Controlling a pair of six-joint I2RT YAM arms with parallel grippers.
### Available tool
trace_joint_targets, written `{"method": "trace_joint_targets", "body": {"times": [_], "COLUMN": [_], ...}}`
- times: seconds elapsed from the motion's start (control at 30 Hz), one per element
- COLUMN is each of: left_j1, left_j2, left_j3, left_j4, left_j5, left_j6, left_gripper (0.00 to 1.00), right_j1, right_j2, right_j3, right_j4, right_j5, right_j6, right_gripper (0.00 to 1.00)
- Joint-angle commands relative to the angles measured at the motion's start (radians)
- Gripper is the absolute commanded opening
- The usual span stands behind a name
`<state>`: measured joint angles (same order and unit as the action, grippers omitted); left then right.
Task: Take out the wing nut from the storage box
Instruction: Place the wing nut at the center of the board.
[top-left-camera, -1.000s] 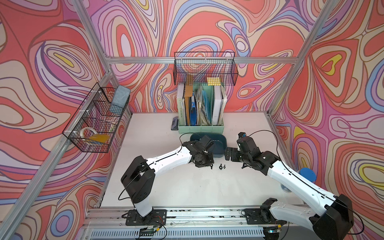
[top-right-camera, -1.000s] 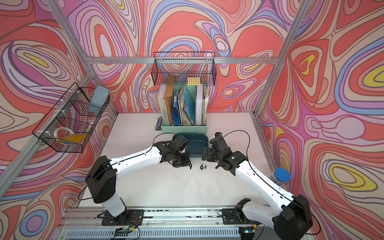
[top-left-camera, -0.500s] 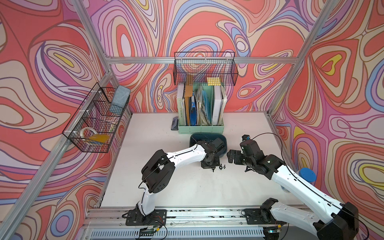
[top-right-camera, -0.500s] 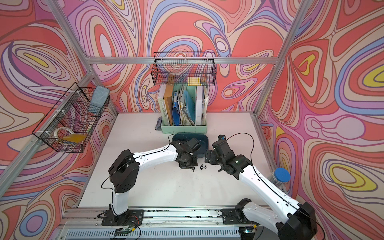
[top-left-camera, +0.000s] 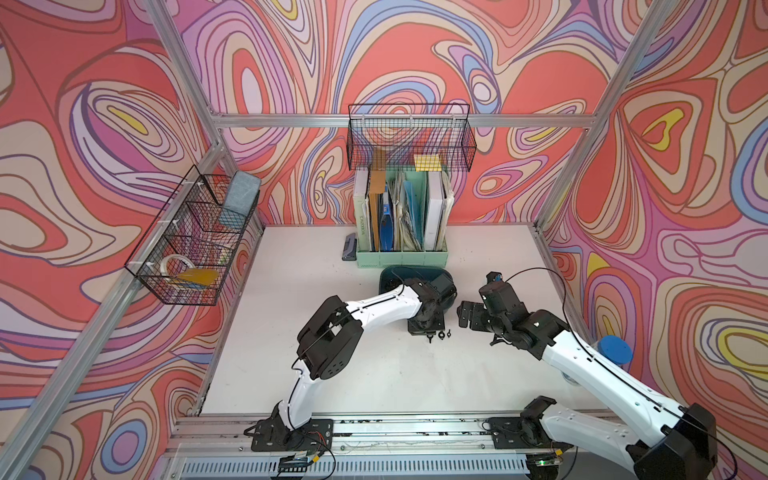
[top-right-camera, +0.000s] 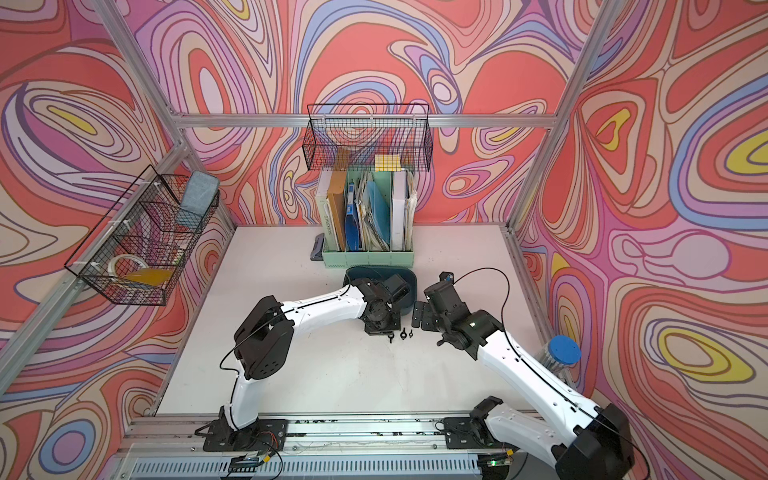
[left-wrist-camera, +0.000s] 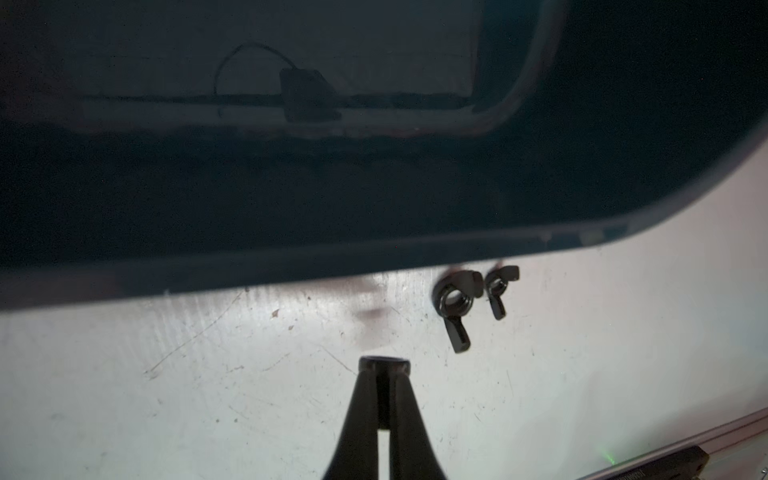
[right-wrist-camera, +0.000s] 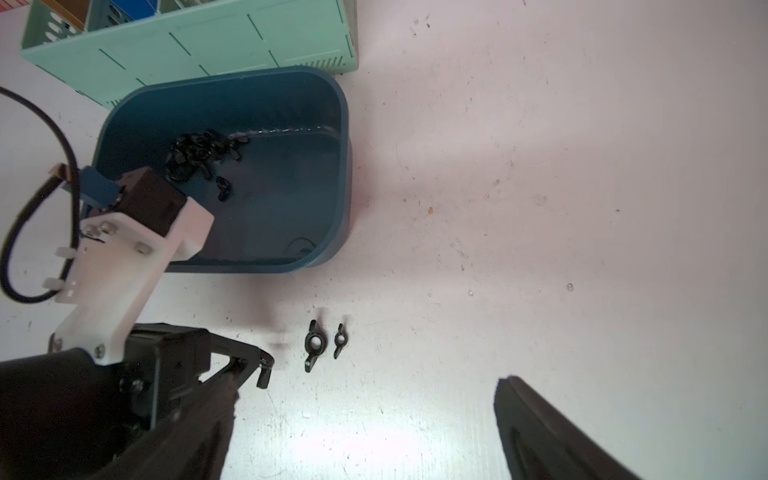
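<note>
Wing nut (left-wrist-camera: 384, 363), small and black, sits clamped in left gripper (left-wrist-camera: 384, 384); right gripper (top-left-camera: 468, 316) spread wide.

White table (top-left-camera: 332, 374) bears storage box (right-wrist-camera: 291, 187), mint file holder (top-left-camera: 401, 258), two loose wing nuts (left-wrist-camera: 456, 332)

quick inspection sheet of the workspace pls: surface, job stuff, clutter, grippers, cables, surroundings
surface: white table, scuffed and speckled
job's things: teal storage box upright, pile of wing nuts inside; two loose wing nuts on the table beside it
clutter: green file holder, two wire baskets, blue-lidded jar beside the right arm
grippers: left gripper, fingers shut on a third wing nut; right gripper open, empty
cables: black cable loops off the right wrist, clear of the box
surroundings: patterned walls, metal frame
</note>
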<state>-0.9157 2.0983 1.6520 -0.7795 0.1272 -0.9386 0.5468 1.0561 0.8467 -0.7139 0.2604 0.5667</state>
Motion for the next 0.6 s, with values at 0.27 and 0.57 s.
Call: {"method": "trace_joint_targets", "body": {"times": [0.27,0.57], "left_j1": [-0.004,-0.004], "left_j2": [0.058,0.087], "left_j3": [0.058,0.083], "left_j4": [-0.055,-0.061], "left_j5": [0.005,0.011], "left_j6": [0.021,0.026], "left_gripper": [0.0,0.0], "right_j1": [0.005,0.005], "right_j2": [-0.001,-0.014], "right_j3": [-0.013,-0.021], "right_j4": [-0.093,-0.114], "right_j5": [0.146,0.169], "right_j6": [0.09,0.112], "right_gripper": [0.98,0.98]}}
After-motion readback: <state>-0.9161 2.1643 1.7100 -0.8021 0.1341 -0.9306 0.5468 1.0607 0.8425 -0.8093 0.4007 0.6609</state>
